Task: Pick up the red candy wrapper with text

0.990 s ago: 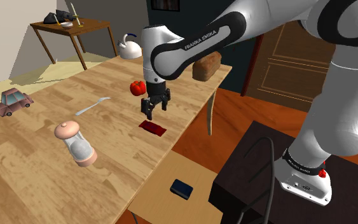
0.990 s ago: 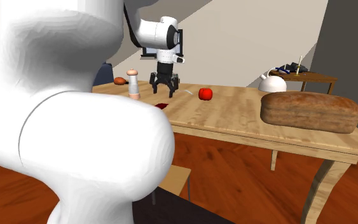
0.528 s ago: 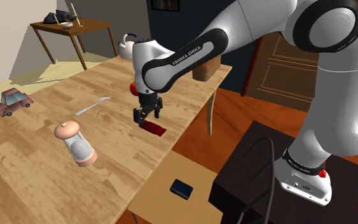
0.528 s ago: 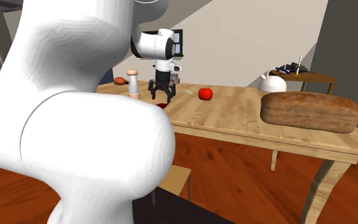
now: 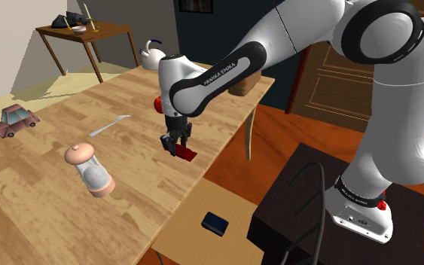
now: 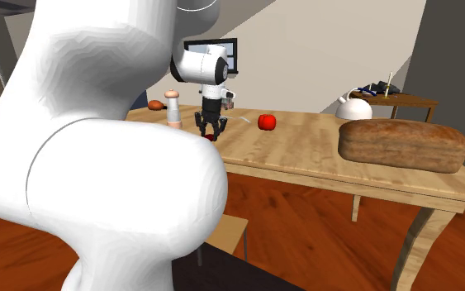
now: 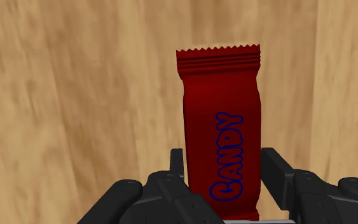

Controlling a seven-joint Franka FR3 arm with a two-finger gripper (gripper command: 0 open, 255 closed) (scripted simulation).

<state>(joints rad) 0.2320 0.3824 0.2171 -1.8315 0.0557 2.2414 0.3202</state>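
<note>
The red candy wrapper (image 7: 220, 121) carries blue "CANDY" lettering and lies flat on the wooden table (image 5: 37, 196), near the table's edge on the shoulder view's right. My black gripper (image 7: 222, 167) points straight down over it, and its fingers (image 7: 176, 162) press against both long sides of the wrapper's near end. In the shoulder view the gripper (image 5: 175, 144) is down at the tabletop, with the wrapper (image 5: 188, 155) sticking out beside it. In the second exterior view the gripper (image 6: 210, 131) stands on the table behind my own arm.
A red round fruit (image 6: 266, 122) lies just beyond the gripper. A pink-capped shaker (image 5: 91, 169), a fork (image 5: 111, 124) and a toy car (image 5: 14, 120) lie further along the table. A bread loaf (image 6: 404, 145) and a kettle (image 5: 151, 54) are at its far end. A low stool holds a blue object (image 5: 216, 222).
The gripper came down from above the table onto the wrapper, and its fingers went from wide apart to closed on the wrapper's sides.
</note>
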